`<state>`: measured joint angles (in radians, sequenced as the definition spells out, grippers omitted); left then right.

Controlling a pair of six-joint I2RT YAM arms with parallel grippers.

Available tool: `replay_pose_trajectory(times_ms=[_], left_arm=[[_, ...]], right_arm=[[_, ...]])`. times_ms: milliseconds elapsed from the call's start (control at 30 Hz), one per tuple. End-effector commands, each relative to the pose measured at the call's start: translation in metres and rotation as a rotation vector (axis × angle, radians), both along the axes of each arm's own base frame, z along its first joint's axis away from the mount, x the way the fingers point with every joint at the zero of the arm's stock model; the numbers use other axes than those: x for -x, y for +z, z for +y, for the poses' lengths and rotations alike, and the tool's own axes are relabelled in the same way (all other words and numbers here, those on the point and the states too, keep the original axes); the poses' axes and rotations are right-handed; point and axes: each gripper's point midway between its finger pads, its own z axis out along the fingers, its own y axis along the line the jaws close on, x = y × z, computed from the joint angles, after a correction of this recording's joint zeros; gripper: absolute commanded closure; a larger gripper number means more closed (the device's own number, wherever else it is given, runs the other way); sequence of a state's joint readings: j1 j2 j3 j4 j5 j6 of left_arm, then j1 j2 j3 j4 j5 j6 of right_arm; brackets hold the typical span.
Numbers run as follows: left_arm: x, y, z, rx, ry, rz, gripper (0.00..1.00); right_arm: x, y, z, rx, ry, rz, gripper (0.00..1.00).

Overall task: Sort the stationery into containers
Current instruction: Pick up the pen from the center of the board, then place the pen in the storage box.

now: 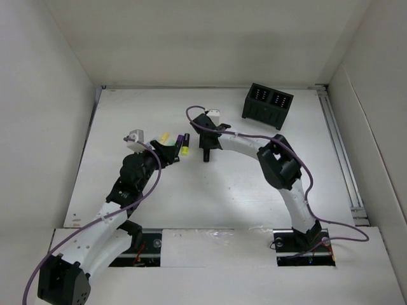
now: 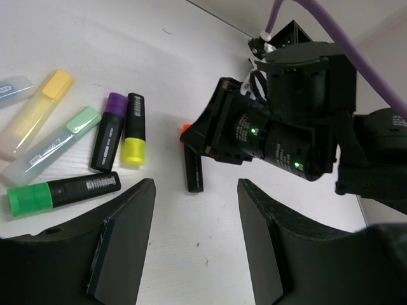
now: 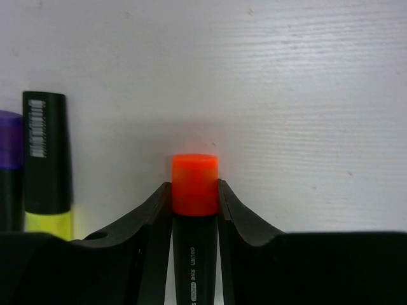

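Note:
My right gripper (image 3: 195, 190) is shut on a black highlighter with an orange cap (image 3: 195, 181), its fingers pressed against both sides of the cap. In the top view this gripper (image 1: 206, 143) is at the table's middle back, and the pen (image 1: 205, 155) lies on the table under it. My left gripper (image 2: 194, 241) is open and empty, just left of that pen (image 2: 194, 170). Several highlighters lie to its left: purple-capped (image 2: 108, 130), yellow-capped (image 2: 133, 130), green-capped (image 2: 63, 190), and translucent ones (image 2: 38, 114). The black two-compartment box (image 1: 267, 105) stands at the back right.
White walls enclose the table on the left, back and right. A purple cable (image 1: 299, 165) runs along the right arm. A metal rail (image 1: 340, 152) lines the table's right edge. The right arm's wrist (image 2: 286, 127) fills the space just beyond my left gripper.

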<state>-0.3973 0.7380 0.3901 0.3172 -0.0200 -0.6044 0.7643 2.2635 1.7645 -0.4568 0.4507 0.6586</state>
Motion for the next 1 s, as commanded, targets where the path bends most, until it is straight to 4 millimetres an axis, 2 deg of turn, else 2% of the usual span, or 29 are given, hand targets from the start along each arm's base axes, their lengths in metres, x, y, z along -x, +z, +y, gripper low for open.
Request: replay_pose_trajectory(times_ms=[0,33,67,133,167,200,233,267,333,400,467,500,533,600,633,667,867,900,967], left_arm=[[-0.004,0.029,-0.004,0.033,-0.012,-0.071,0.49],[-0.004,0.029,-0.004,0.033,-0.012,-0.071,0.49],[-0.004,0.029,-0.004,0.033,-0.012,-0.071,0.49],[-0.005,0.032,-0.004,0.037,-0.012,-0.081,0.49],[-0.006,0.028,-0.005,0.033,-0.012,-0.070,0.49],[-0.005,0.028,-0.006,0.034,-0.023,-0.069,0.49],[-0.005,0.028,-0.006,0.034,-0.023,-0.069,0.49],[-0.005,0.028,-0.006,0.034,-0.023,-0.069,0.49],[-0.007,0.028,-0.007,0.035,-0.023,-0.071,0.49],[-0.007,0.028,-0.007,0.034,-0.023,-0.070,0.49],[-0.007,0.025,-0.009,0.032,-0.035,-0.061,0.49],[-0.007,0.025,-0.009,0.033,-0.035,-0.061,0.49],[-0.007,0.025,-0.009,0.033,-0.035,-0.061,0.49],[-0.008,0.022,-0.008,0.028,-0.024,-0.053,0.49],[-0.008,0.022,-0.008,0.028,-0.024,-0.053,0.49],[-0.008,0.022,-0.008,0.028,-0.024,-0.053,0.49],[-0.012,0.018,-0.008,0.022,-0.015,-0.042,0.49],[-0.012,0.020,-0.008,0.021,-0.015,-0.041,0.49],[-0.013,0.017,-0.008,0.018,-0.015,-0.033,0.49]], right_arm=[[-0.011,0.058,-0.003,-0.120,-0.010,-0.091,0.87],[-0.017,0.073,-0.008,-0.155,-0.021,-0.118,0.87],[-0.023,0.108,-0.012,-0.214,-0.031,-0.186,0.87],[-0.036,0.144,-0.030,-0.265,-0.081,-0.262,0.87],[-0.053,0.167,-0.050,-0.293,-0.134,-0.328,0.89],[-0.059,0.199,-0.066,-0.323,-0.173,-0.396,0.89],[-0.067,0.214,-0.083,-0.329,-0.219,-0.443,0.89],[-0.082,0.225,-0.120,-0.301,-0.321,-0.498,0.89],[-0.099,0.255,-0.155,-0.295,-0.432,-0.591,0.91],[-0.117,0.287,-0.204,-0.279,-0.566,-0.702,0.91],[-0.133,0.284,-0.230,-0.236,-0.633,-0.720,0.91],[-0.141,0.287,-0.253,-0.203,-0.682,-0.745,0.91],[-0.153,0.288,-0.260,-0.183,-0.704,-0.759,0.91],[-0.164,0.288,-0.278,-0.104,-0.741,-0.774,0.91],[-0.170,0.305,-0.287,-0.096,-0.764,-0.810,0.91],[-0.179,0.289,-0.288,-0.029,-0.756,-0.787,0.91],[-0.199,0.282,-0.294,0.105,-0.756,-0.813,0.91],[-0.202,0.269,-0.293,0.128,-0.747,-0.793,0.91],[-0.204,0.262,-0.293,0.139,-0.752,-0.783,0.91]])
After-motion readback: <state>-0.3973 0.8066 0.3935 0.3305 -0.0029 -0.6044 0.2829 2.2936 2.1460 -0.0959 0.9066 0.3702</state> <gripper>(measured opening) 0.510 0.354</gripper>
